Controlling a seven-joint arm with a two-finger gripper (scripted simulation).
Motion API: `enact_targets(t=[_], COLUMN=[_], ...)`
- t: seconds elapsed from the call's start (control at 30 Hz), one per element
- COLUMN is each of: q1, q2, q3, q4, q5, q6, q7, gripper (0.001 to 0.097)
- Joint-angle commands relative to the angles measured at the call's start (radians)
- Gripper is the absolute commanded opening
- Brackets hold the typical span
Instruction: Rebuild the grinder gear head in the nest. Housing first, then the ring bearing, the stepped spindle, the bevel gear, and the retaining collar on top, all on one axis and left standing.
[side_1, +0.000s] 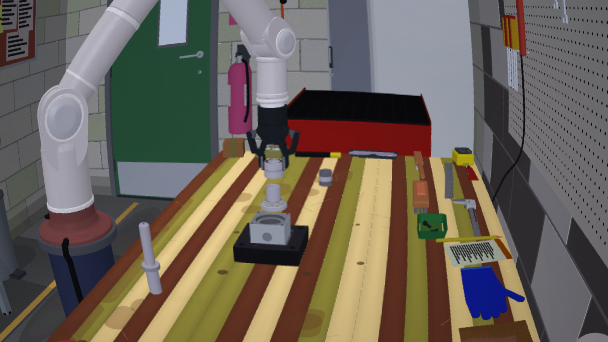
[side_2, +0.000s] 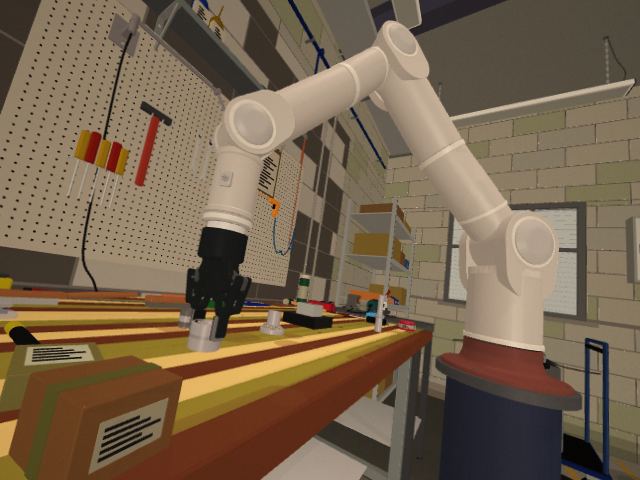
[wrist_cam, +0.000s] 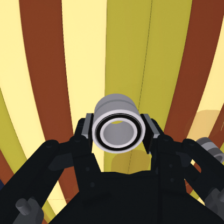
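Observation:
On the striped workbench a grey housing sits in the black nest near the middle. Just behind it stands the bevel gear, a grey cylinder on a toothed flange. Farther back the ring bearing, a short grey cylinder with a black ring on its open top, stands on the bench. The small retaining collar lies to its right. The stepped spindle stands upright near the left front edge. My gripper reaches straight down over the ring bearing and is closed on its sides.
Behind the bench stand a red tool chest, a green door and a pink extinguisher. Along the right side lie a brush, a green bin, a ruler, a drill index and a blue glove. A cardboard box sits at the far end.

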Motion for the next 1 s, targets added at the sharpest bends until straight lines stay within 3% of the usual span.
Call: enact_targets(t=[0.0,0.43,0.97], q1=[0.000,0.007,0.030], q2=[0.001,-0.034,-0.154], q3=[0.000,-0.010,-0.039], q4=[0.000,-0.011,-0.076], q5=[0.000,-0.012,-0.060], q6=[-0.002,0.042,0.223], q7=[0.000,0.010,0.049], gripper=[0.0080,0.0080,0.0080])
